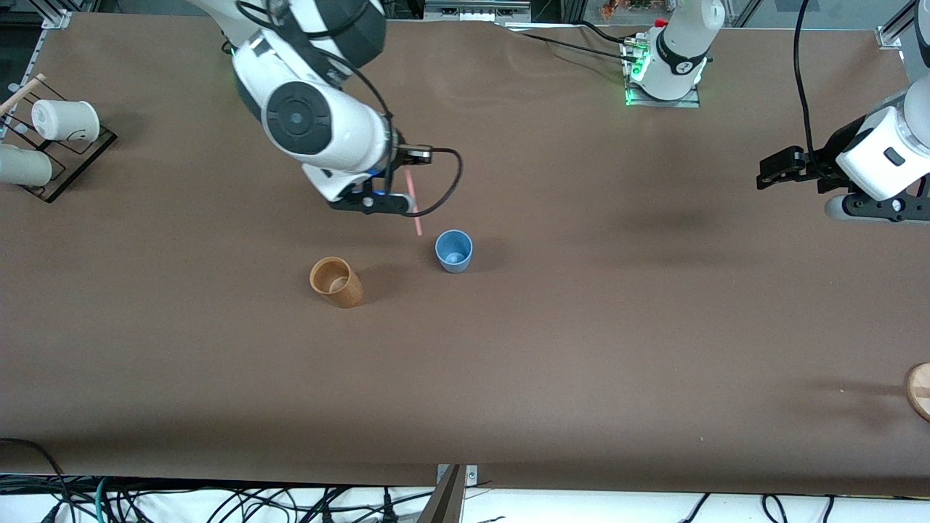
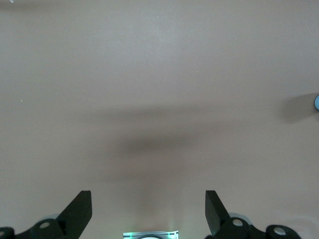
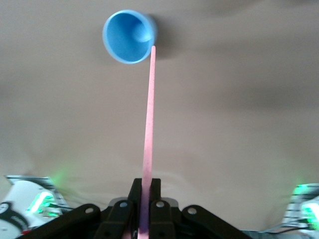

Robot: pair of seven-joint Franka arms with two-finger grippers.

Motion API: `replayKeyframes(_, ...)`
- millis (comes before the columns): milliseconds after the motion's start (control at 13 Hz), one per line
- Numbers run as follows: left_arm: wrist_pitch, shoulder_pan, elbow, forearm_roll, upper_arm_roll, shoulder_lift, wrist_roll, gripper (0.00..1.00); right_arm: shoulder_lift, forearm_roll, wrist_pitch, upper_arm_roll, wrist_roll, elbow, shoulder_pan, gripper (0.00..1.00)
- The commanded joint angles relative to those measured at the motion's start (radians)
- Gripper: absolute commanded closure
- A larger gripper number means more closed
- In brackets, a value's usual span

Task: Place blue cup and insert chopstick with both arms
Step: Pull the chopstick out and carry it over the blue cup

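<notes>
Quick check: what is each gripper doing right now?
Left gripper: open, empty, waiting above bare table.
Right gripper: shut on the chopstick, tip near the blue cup.

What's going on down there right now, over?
Right gripper shut on chopstick, tip just short of the upright blue cup. Left gripper open, waiting over bare table. Nothing in the way.

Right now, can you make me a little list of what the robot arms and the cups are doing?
right gripper: shut on the chopstick, up in the air over the table beside the blue cup
chopstick: pink, its free tip close to the blue cup's rim, not inside yet
blue cup: upright on the table, empty
left gripper: open, holding nothing, waiting over the left arm's end of the table
brown cup: beside the blue cup, toward the right arm's end
</notes>
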Motion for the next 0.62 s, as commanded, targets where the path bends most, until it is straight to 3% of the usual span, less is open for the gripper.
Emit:
replayKeyframes(0, -0.004, 0.001, 0.021, 0.012, -0.001, 0.007, 0.023, 0.0, 0.063, 0.023, 0.072, -0.001, 0.05, 0.027, 0.063, 1.0)
replayKeyframes(538, -0.004, 0.002, 0.021, 0.012, -0.001, 0.007, 0.026, 0.0, 0.133, -0.059, 0.144, -0.004, 0.041, 0.025, 0.068, 1.0)
